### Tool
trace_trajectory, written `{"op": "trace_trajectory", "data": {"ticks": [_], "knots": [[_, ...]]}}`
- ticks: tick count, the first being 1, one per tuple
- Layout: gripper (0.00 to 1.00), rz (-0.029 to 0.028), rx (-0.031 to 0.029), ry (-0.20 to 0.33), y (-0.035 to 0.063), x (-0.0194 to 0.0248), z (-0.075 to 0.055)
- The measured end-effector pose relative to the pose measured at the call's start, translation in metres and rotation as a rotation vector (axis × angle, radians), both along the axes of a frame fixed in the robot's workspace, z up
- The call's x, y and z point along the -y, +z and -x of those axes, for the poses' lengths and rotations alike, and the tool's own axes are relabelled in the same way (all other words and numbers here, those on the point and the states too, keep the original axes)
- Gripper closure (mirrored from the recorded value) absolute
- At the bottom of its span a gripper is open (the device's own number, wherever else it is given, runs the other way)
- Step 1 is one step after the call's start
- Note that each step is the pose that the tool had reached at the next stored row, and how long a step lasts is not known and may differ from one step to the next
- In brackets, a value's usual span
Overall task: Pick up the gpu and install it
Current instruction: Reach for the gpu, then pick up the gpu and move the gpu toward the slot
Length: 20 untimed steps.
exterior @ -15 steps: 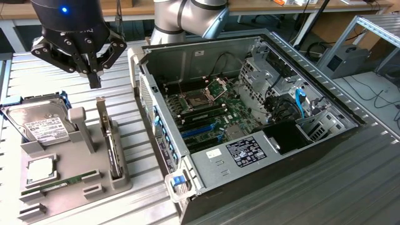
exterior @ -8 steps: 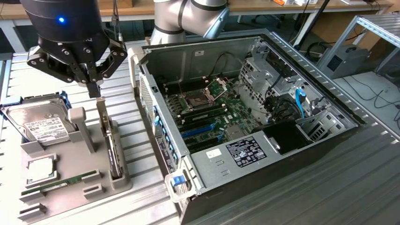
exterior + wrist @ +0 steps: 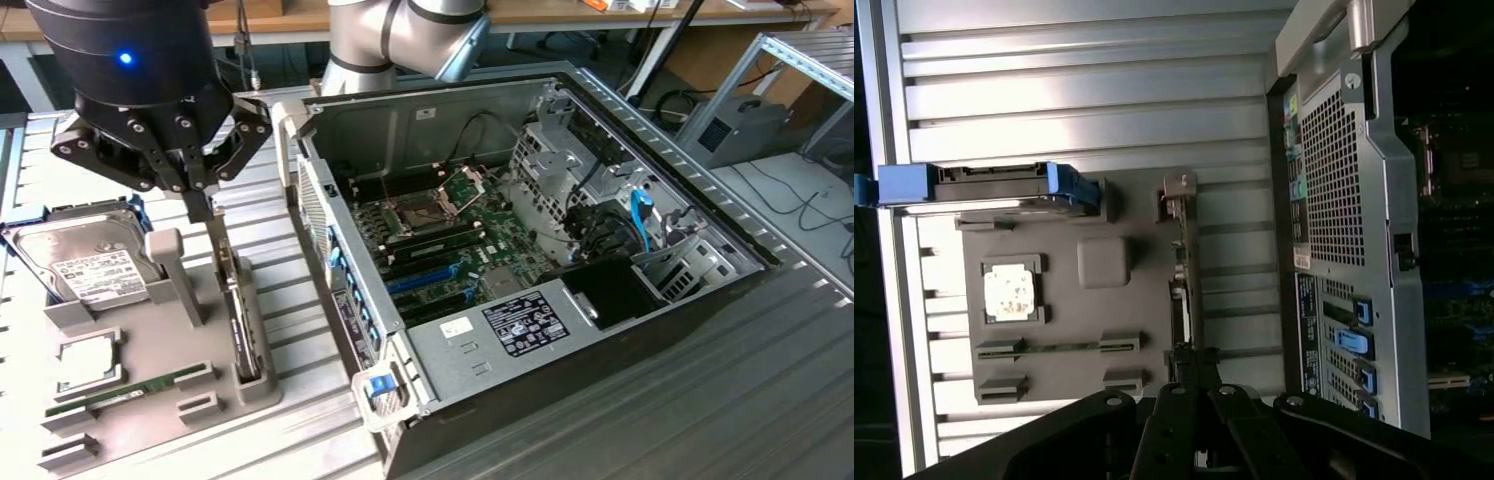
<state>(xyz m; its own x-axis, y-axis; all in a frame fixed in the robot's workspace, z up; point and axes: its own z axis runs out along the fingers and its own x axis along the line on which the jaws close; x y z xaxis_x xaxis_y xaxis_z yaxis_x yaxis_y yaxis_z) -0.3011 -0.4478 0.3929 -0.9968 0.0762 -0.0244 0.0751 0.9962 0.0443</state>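
Bench: gpu on edge, lengthwise parallel w/ PC case.

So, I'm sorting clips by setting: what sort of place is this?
Probably a robotics lab: an open computer case on a ribbed metal table, a grey fixture holding a hard drive, workbenches behind.

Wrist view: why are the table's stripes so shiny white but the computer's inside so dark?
In the wrist view, light glares off the ribbed metal table, washing it white, while the inside of the computer case lies in shadow; in the exterior view, the motherboard is unevenly lit.
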Motion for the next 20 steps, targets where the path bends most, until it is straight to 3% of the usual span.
{"op": "trace_trajectory", "data": {"ticks": [1,5,20], "knots": [[0.89,0.0000,0.0000,0.000,-0.0001,0.0038,0.0008],[0.89,-0.0001,0.0001,0.000,-0.0002,0.0090,0.0024],[0.89,-0.0001,0.0001,0.000,-0.0002,0.0090,0.0023]]}}
